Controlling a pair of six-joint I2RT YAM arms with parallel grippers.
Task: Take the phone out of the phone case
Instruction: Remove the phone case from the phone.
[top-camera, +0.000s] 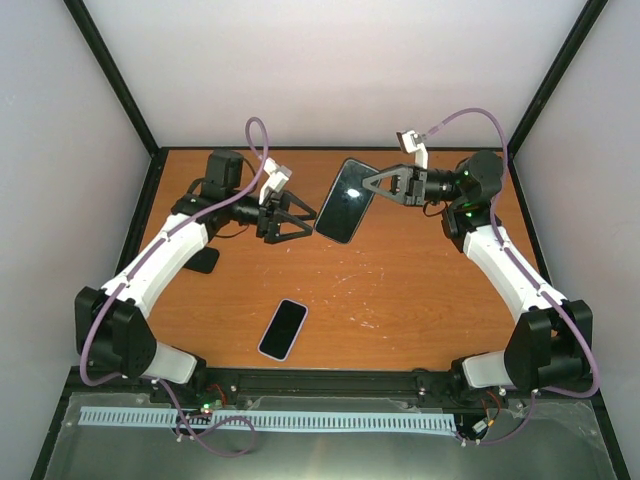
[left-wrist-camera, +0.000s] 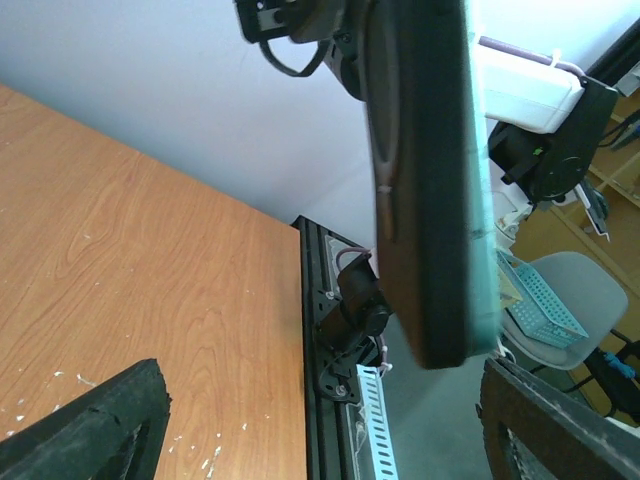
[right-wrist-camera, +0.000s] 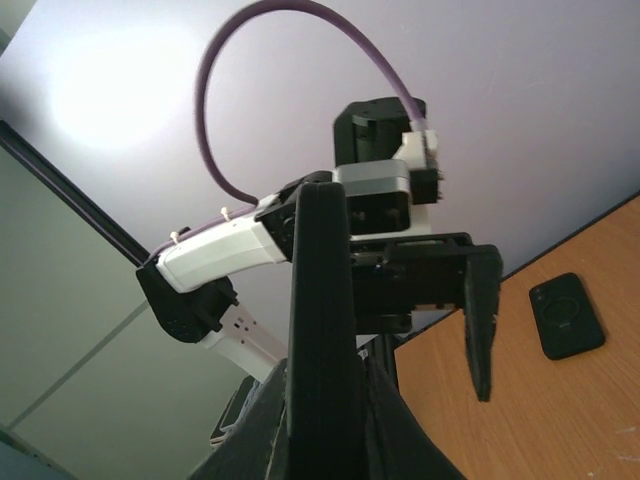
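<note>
Phone (top-camera: 345, 200) left of right end effector (top-camera: 369, 186)

A robotics lab test cell; a wooden table (top-camera: 400, 290) stands boxed in by plain white panels (top-camera: 330, 70) on black frame struts (top-camera: 115, 75); a left arm (top-camera: 160, 260) and a right arm (top-camera: 510, 270) are bolted at its near edge, behind a slotted cable duct (top-camera: 270, 420); outside the cell stand a grey chair (left-wrist-camera: 580, 290) and cluttered wooden shelving (left-wrist-camera: 610, 200).

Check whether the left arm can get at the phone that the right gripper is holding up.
Probably yes. The left gripper stands open right beside the phone, which the right gripper holds clear of the table, and nothing appears to lie between them.
</note>
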